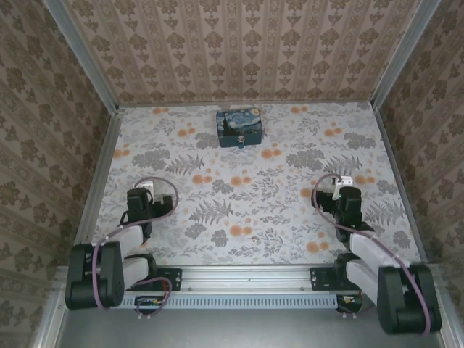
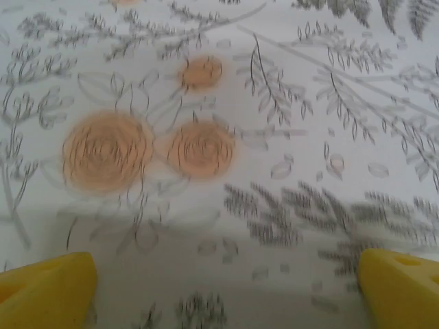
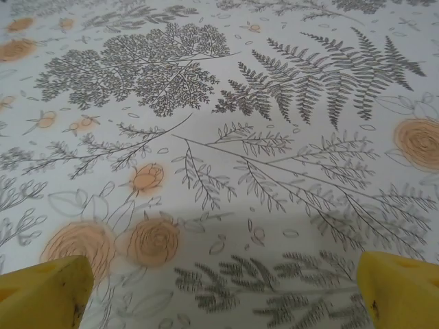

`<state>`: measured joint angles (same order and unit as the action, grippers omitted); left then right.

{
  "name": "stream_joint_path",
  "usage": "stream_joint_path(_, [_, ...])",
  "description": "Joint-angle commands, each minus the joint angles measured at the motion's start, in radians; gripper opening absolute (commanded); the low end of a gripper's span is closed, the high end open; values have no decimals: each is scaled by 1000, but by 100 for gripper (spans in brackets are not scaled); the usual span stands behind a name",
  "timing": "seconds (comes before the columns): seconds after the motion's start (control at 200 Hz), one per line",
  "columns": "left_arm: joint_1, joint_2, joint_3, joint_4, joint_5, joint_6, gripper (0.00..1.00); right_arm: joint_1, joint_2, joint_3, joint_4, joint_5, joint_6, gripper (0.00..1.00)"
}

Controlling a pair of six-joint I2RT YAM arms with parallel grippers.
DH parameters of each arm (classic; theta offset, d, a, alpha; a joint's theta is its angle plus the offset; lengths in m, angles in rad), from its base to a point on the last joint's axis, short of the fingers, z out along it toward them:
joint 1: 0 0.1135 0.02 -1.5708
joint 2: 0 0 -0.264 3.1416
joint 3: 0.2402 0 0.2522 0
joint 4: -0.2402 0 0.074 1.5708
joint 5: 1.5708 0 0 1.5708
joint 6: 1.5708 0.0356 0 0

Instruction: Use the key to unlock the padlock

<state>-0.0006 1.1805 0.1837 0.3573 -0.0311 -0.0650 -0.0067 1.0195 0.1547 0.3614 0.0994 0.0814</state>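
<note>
High behind near edge, looking down and forward across whole floral tablecloth (image 1: 254,210). Wrist views close, low, angled onto patches of same cloth, yellow fingertips (image 2: 48,288) at bottom corners

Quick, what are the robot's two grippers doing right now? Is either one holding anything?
Left gripper: open, holding nothing.
Right gripper: open, holding nothing.

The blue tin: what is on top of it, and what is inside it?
Nothing lies on the blue tin. Its lid appears shut, so the inside is covered and cannot be seen. It stands on the flowered table.
</note>
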Motion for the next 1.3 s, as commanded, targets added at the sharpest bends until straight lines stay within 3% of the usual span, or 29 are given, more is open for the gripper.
stream_joint_path(0.0, [-27, 358, 215, 510, -51, 103, 100, 50, 515, 217, 568, 159, -9, 99])
stream_joint_path(0.43, [-24, 359, 223, 500, -47, 98, 100, 50, 515, 220, 564, 153, -11, 99])
stream_joint_path(0.595, [-26, 359, 225, 497, -46, 101, 100, 36, 515, 238, 532, 59, -30, 99])
stream_joint_path(0.685, [-34, 350, 212, 517, -26, 126, 96, 35, 502, 222, 552, 92, -13, 99])
stream_joint_path(0.805, [-86, 284, 189, 507, -106, 159, 95, 35, 399, 220, 470, 126, -5, 100])
stream_joint_path(0.96, [-106, 161, 278, 258, -142, 167, 95, 34, 232, 307, 190, 69, 19, 100])
stream_joint_path(1.075, [-110, 100, 364, 103, -136, 120, 98, 32, 175, 357, 107, 76, 210, 100])
stream_joint_path(1.295, [-124, 143, 588, -150, -87, -113, 100, 22, 243, 562, -58, -201, 340, 100])
